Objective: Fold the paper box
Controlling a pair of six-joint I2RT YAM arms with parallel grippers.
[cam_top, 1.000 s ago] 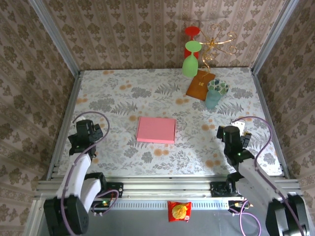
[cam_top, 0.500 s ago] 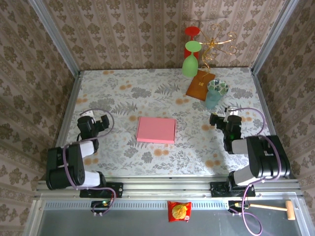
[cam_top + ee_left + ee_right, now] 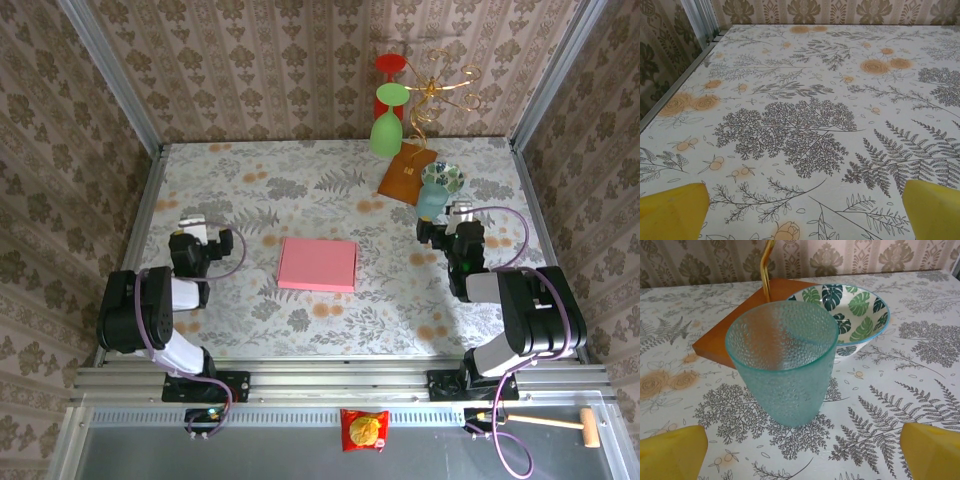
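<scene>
The paper box (image 3: 317,264) lies flat as a slim pink rectangle in the middle of the table, with nothing touching it. My left gripper (image 3: 201,239) sits low over the table to the box's left, pointing toward the back wall. In the left wrist view that gripper (image 3: 802,215) is open, its yellow fingertips (image 3: 671,211) wide apart over bare floral cloth. My right gripper (image 3: 448,231) is to the box's right, also open (image 3: 801,452), with a yellow fingertip (image 3: 932,450) at each lower corner. It faces a teal cup (image 3: 782,365) standing just ahead of it.
Behind the teal cup (image 3: 432,203) are a leaf-patterned bowl (image 3: 442,177) and an orange-brown flat packet (image 3: 405,172). A green glass (image 3: 386,125), a red glass (image 3: 390,65) and a gold wire stand (image 3: 445,85) stand at the back. Metal rails (image 3: 700,22) edge the table.
Both arms have drawn in and swung their grippers further from the near edge, the left one along the box's left side and the right one up close to the teal cup. The box has not moved.
</scene>
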